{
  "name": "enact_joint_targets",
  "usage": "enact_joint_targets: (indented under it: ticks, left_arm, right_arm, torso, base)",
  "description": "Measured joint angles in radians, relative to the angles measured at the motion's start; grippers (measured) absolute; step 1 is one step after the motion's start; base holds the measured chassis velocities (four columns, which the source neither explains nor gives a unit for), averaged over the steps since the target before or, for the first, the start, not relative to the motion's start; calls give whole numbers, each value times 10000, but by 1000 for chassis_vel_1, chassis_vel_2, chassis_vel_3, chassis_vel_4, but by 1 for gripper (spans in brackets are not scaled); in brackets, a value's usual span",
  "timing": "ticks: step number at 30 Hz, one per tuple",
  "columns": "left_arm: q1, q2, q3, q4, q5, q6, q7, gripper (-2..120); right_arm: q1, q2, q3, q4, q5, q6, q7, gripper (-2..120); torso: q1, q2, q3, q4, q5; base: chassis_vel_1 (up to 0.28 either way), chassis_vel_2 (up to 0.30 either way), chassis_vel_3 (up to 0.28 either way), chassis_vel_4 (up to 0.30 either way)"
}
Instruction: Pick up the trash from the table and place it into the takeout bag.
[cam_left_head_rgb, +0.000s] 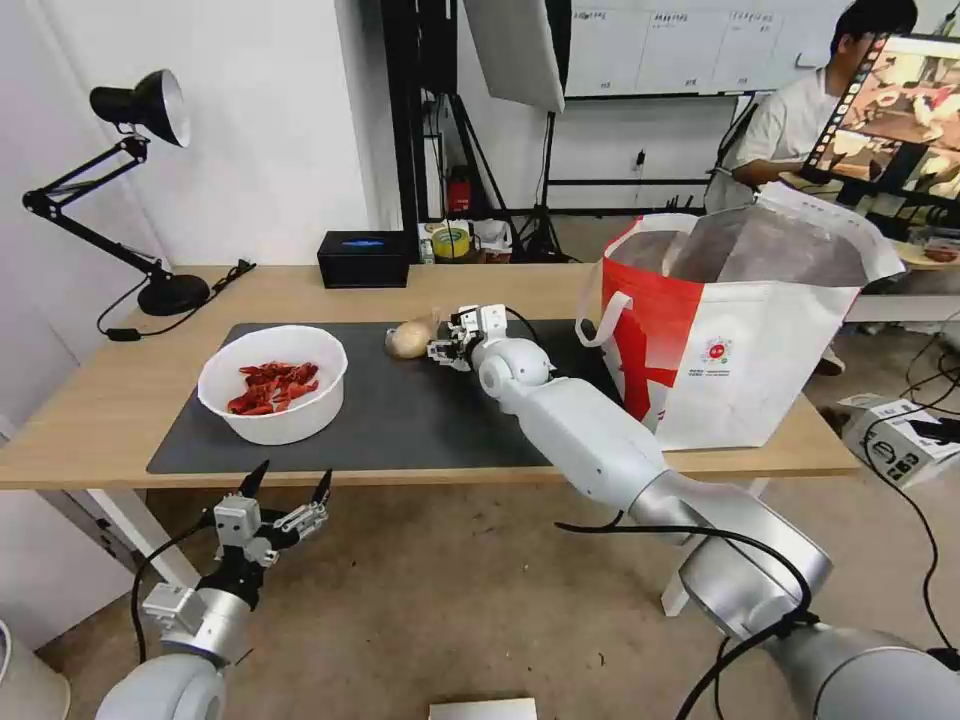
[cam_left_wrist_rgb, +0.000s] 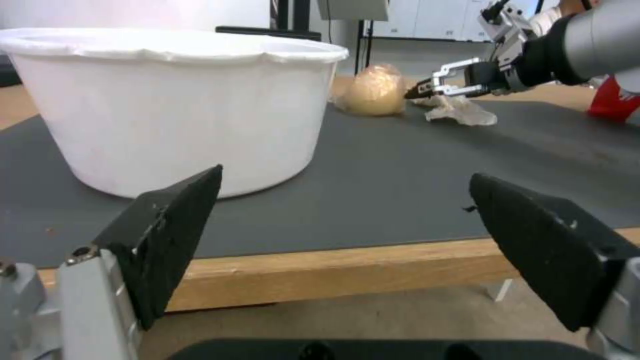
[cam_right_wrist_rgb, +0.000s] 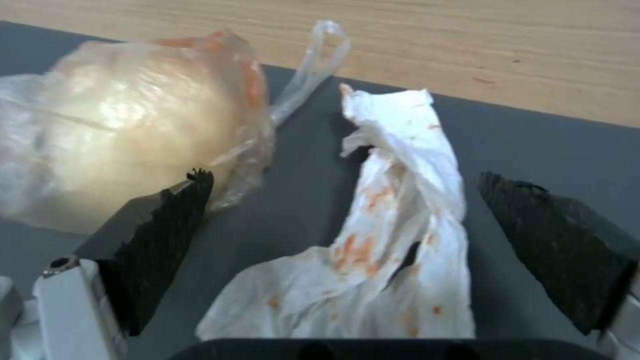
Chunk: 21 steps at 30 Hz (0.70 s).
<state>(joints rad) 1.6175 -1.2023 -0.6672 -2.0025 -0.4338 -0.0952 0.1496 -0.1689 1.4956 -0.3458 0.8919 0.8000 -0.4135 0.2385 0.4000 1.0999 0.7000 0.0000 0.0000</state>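
Nearest to the robot, the left gripper (cam_left_head_rgb: 287, 492) is held just in front of and a little above the front edge of the long light-wood table (cam_left_head_rgb: 90, 400), with its black fingers spread wide and holding nothing. On the large dark grey mat (cam_left_head_rgb: 420, 420) stands the white round bowl of red shells (cam_left_head_rgb: 273, 383), near the front left. Farther back, the right gripper (cam_left_head_rgb: 438, 350) is low over the mat, its fingers wide apart on both sides of the crumpled white tissue wad with orange stains (cam_right_wrist_rgb: 380, 240), not closed on it. Just beside the tissue lies the beige roundish lump in clear plastic wrap (cam_left_head_rgb: 409, 339). At the right end of the table stands the large white takeout bag with red panel (cam_left_head_rgb: 740, 340), upright and open.
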Motion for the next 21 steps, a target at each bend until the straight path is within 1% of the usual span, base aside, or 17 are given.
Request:
enact_joint_targets:
  ticks: [9, 15, 21]
  left_arm:
    - [39, -46, -1, -72, 3, -26, 6, 100]
    - [117, -75, -1, -111, 24, -72, 43, 100]
    - [110, -76, 2, -149, 25, -77, 47, 100]
  right_arm:
    - [99, 172, 19, -427, -190, 183, -24, 100]
    - [122, 389, 199, -1006, -681, 456, -227, 100]
    - [122, 460, 237, -1162, -738, 521, -323, 98]
  torso:
    - [0, 0, 0, 0, 0]
    - [0, 0, 0, 0, 0]
    - [0, 0, 0, 0, 0]
  base:
    - [0, 0, 0, 0]
    - [0, 0, 0, 0]
    - [0, 0, 0, 0]
